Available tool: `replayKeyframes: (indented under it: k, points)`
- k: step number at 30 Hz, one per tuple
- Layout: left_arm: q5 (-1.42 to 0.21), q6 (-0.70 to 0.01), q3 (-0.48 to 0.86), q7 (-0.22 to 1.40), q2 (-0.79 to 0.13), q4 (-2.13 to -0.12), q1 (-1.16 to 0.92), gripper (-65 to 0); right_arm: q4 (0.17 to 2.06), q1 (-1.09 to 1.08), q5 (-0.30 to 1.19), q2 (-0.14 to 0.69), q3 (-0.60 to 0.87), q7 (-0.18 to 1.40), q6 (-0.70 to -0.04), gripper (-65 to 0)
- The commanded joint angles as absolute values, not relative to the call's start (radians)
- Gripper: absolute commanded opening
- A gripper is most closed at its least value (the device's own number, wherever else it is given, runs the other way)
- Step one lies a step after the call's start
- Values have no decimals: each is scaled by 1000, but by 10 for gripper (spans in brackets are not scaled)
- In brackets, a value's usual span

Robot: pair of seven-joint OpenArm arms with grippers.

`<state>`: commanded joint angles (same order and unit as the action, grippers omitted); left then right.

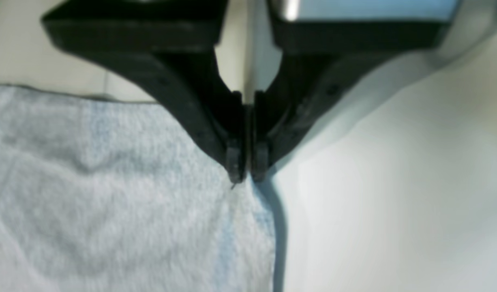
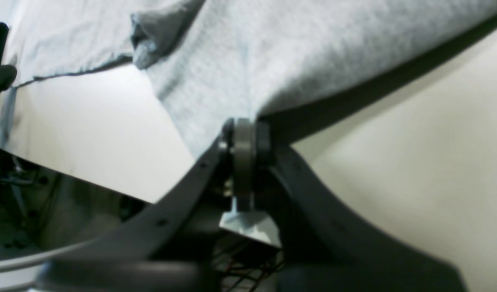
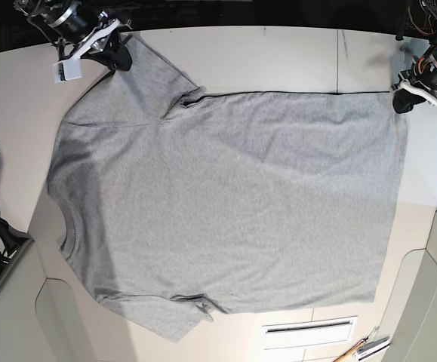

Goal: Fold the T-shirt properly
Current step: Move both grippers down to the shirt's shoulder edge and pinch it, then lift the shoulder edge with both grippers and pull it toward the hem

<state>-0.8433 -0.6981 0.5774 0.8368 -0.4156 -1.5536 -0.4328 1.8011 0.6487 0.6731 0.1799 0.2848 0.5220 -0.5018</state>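
Both arms reached to the desk's point(image 3: 278, 53) far corners. The right gripper point(image 2: 244, 134) had its jaws pinched on a sleeve of the T-shirt point(image 3: 233, 204), and the left gripper point(image 1: 247, 176) was clamped on a hem corner. The shirt lay spread plain side up across the pale desk, neck toward its left edge.

Your base view looks straight down on the table point(image 3: 278, 53) from well above, taking in the whole shirt point(image 3: 233, 204). Each wrist view sits close behind its own gripper, left point(image 1: 247, 176) and right point(image 2: 243, 134), facing along the fingers. All three share the shirt's far edge.
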Motion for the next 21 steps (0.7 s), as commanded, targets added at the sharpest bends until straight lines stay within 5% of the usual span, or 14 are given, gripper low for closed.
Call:
replayKeyframes:
  k: [8, 21]
  points:
    - [-924, -698, 656, 892, -416, -1662, -432, -650, 1882, 648, 821, 179, 399, 561, -547, -650]
    - [-778, -698, 653, 767, -416, -1596, -242, -650, 1878, 384, 728, 183, 421, 563, -547, -650]
